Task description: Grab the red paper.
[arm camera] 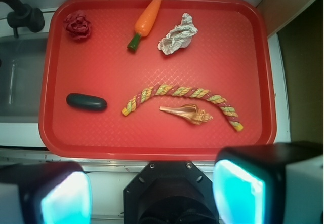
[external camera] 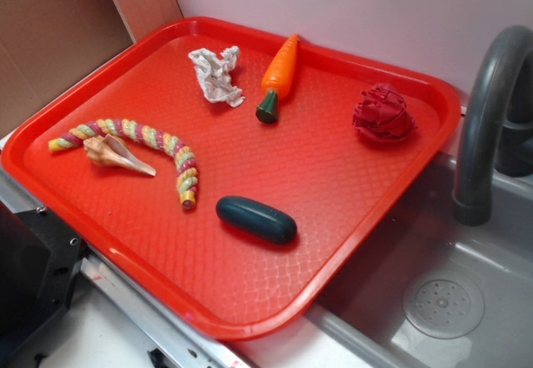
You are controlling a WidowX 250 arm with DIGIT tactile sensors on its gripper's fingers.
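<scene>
I see my gripper (arm camera: 152, 196) spread wide, empty, over the tray's near edge | red paper (arm camera: 77, 25) sits far left on the red tray (arm camera: 157, 150), by the faucet (arm camera: 20, 13) | carrot (arm camera: 147, 19) right of it.

Your red paper (external camera: 383, 113) is a dark crimson, crumpled wad, roughly ball-shaped. You'll find it resting loose in a corner of the tray (external camera: 250, 293), the one nearest the faucet (external camera: 483, 118), apart from everything else.
</scene>
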